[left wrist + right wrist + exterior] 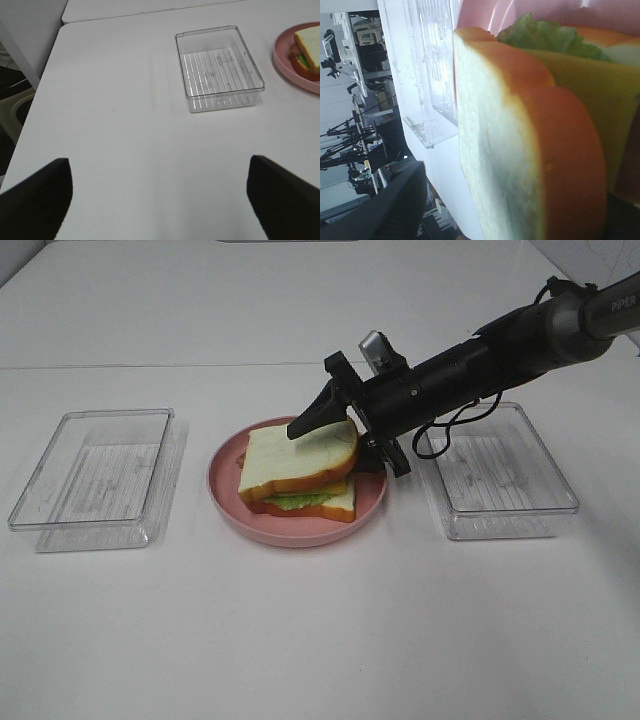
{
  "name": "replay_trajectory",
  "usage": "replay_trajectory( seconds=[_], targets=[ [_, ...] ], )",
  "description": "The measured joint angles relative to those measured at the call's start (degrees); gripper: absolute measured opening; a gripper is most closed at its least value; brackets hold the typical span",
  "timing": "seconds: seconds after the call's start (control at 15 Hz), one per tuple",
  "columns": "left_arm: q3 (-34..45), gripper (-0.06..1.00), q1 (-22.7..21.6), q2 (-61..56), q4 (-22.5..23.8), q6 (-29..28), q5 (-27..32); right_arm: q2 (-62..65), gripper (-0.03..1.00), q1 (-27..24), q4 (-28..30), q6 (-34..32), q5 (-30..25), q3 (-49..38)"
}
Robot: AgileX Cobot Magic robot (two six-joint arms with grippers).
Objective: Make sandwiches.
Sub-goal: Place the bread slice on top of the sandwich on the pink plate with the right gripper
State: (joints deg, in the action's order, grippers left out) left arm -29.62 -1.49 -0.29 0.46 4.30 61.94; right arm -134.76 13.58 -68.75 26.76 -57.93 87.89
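We see sandwich [300, 475] on pink plate [225, 495], mid-tabletop. Right fingers [322, 425] straddle top slice, grip unclear. Left fingers [160, 195] spread wide, empty, near left tray [218, 67].

Robotics lab: bare white table [300, 640], tripods and rigs [350, 145] behind.

Exterior high camera: mounted above the bench's near edge, angled down across the bench [320, 640] toward its far edge, taking in both clear trays and the pink plate [225, 502]. Left wrist camera: well back, facing one clear tray [220, 67] with the plate's rim at frame edge. Right wrist camera: pressed close against the top bread slice [520, 150], which the exterior view shares.
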Motion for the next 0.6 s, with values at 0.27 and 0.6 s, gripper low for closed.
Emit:
replay_trajectory(
  seconds=[0.27, 0.6],
  targets=[
    [0.0, 0.86, 0.0, 0.0, 0.0, 0.0, 0.0, 2.3, 0.68, 0.0, 3.0, 0.0, 0.2, 0.0],
    [0.0, 0.86, 0.0, 0.0, 0.0, 0.0, 0.0, 2.5, 0.68, 0.0, 6.6, -0.3, 1.3, 0.1]
  ],
)
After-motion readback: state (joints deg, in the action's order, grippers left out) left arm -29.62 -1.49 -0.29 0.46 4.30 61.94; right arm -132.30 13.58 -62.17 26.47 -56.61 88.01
